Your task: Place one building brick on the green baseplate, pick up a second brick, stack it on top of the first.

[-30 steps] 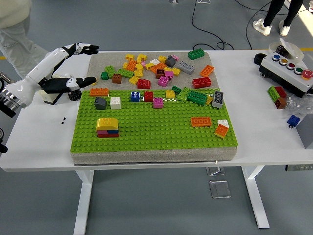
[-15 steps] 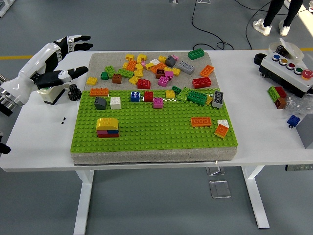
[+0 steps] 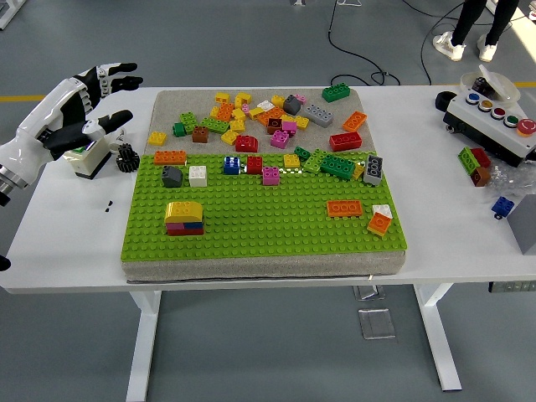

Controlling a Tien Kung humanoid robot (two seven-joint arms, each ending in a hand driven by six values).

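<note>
Head view: the left hand [image 3: 71, 109] was over the table's [image 3: 67, 243] far left corner, clear of the green baseplate [image 3: 264, 222], with its fingers [image 3: 117, 84] spread wide and holding nothing. Beneath it sat a small white block [image 3: 88, 157] with a black gear-like piece [image 3: 126, 157] just beside it. On the baseplate's left side stood a stack of bricks [image 3: 184, 219]: a yellow rounded brick on top, with red and blue layers under it. Along the baseplate's far edge were an orange brick [image 3: 170, 157], a grey brick [image 3: 172, 176], a white brick [image 3: 198, 175], a blue brick [image 3: 232, 165], a red brick [image 3: 254, 164] and a pink brick [image 3: 270, 175]. Toward the right sat an orange flat brick [image 3: 344, 208] and an orange-and-white brick [image 3: 380, 219]. A loose pile of mixed bricks [image 3: 268, 117] lay on the grey mat [image 3: 172, 105] beyond the baseplate. At the table's far right stood a button box [image 3: 494, 117]. The right hand was out of view except for a fingertip at the left edge.
</note>
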